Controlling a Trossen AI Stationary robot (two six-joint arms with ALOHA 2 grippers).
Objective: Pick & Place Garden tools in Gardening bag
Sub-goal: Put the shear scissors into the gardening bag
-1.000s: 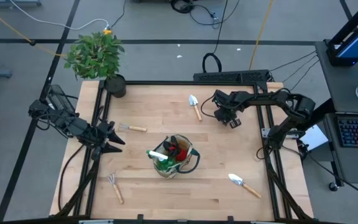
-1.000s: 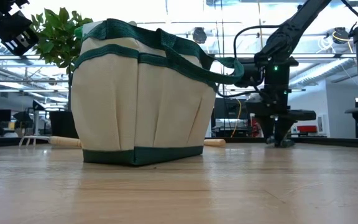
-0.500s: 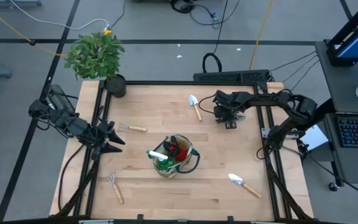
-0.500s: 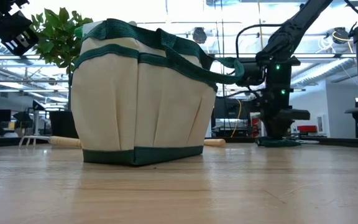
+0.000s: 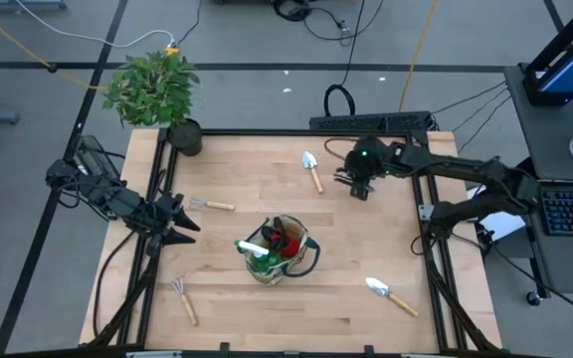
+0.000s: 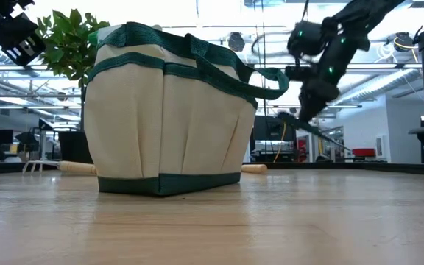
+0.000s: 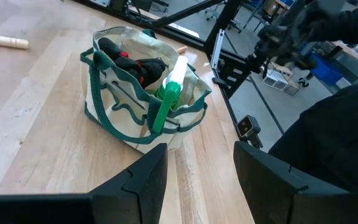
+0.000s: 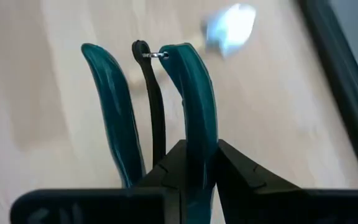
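Note:
The beige gardening bag (image 5: 279, 249) with green trim stands mid-table on its flat bottom, also seen in the low view (image 6: 164, 110) and left wrist view (image 7: 142, 87). A green spray bottle (image 7: 166, 93) and red-and-black gloves (image 7: 138, 62) stick out of it. My right gripper (image 5: 359, 185) is at the far right, raised and shut on pruning shears (image 8: 157, 106) with teal handles. My left gripper (image 5: 182, 224) waits open at the left, pointing at the bag. My right gripper pinches the pruning shears between its two fingers (image 8: 185, 165). One teal handle (image 8: 197, 118) runs into the grip, and the fingers hide the exact spot. It comes from above, slanting down. The shears (image 6: 319, 132) hang tilted below it, clear of the table.
On the wood lie a trowel (image 5: 312, 171) left of the right gripper, another trowel (image 5: 391, 294) at the near right, a small rake (image 5: 185, 298) at the near left and a wooden-handled tool (image 5: 212, 205) by the left gripper. A potted plant (image 5: 157, 89) stands at the far left corner.
My right gripper stood low at the table, where the shears lay. It has risen and rolled about its wrist, and the shears have come up with it, now clear of the wood and tilted.

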